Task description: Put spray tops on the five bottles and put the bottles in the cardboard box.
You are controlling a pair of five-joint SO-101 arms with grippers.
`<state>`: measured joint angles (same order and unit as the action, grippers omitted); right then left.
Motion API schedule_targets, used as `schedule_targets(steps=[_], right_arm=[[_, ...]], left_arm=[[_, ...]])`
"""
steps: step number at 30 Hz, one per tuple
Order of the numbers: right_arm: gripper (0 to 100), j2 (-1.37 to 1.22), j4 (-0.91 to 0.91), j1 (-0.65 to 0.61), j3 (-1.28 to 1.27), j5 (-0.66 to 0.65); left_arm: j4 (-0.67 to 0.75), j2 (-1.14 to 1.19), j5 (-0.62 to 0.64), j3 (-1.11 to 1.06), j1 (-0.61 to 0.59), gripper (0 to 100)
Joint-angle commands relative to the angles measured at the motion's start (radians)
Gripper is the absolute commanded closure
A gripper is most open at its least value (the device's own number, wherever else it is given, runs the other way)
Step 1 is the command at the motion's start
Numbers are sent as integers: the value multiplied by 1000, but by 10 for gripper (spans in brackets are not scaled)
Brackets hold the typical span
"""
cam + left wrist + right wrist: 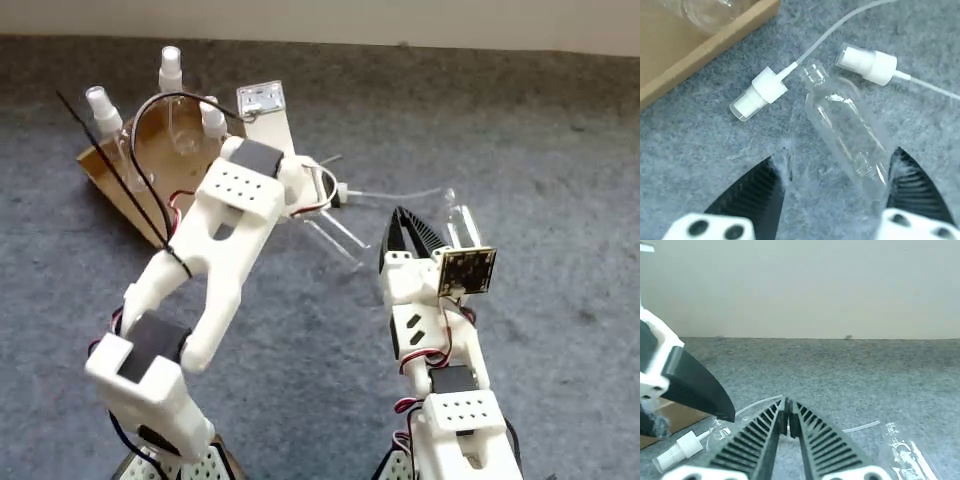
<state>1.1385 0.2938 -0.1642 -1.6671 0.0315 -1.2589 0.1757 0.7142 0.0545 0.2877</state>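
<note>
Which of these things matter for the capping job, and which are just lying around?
For the job: cardboard box, three capped bottles inside, two uncapped bottles, two loose spray tops.
Not part of it: grey carpet, wall.

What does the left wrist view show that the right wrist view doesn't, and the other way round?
Left wrist view: a clear bottle inside the cardboard box, and the left gripper open on either side of a lying bottle. Right wrist view: the shut right gripper, another lying bottle near it, and a pale wall behind. Both: the grey carpet, a white spray top, a corner of the box and, faintly, the bottle at the left gripper.
</note>
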Motion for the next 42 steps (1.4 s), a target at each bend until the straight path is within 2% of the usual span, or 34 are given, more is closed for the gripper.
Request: schedule_targets(steps=[1, 11, 19, 27, 42], right_arm=[[995, 10, -4, 13, -130, -3], [995, 10, -4, 13, -130, -3], [995, 5, -5, -8, -130, -9], [995, 5, -5, -8, -130, -9], [995, 7, -5, -8, -130, -9]], left_arm=[[-9, 61, 137, 116, 16, 733], [9, 165, 351, 125, 71, 732], [100, 171, 411, 128, 68, 732], [147, 318, 419, 139, 47, 732], [138, 377, 419, 185, 28, 749]])
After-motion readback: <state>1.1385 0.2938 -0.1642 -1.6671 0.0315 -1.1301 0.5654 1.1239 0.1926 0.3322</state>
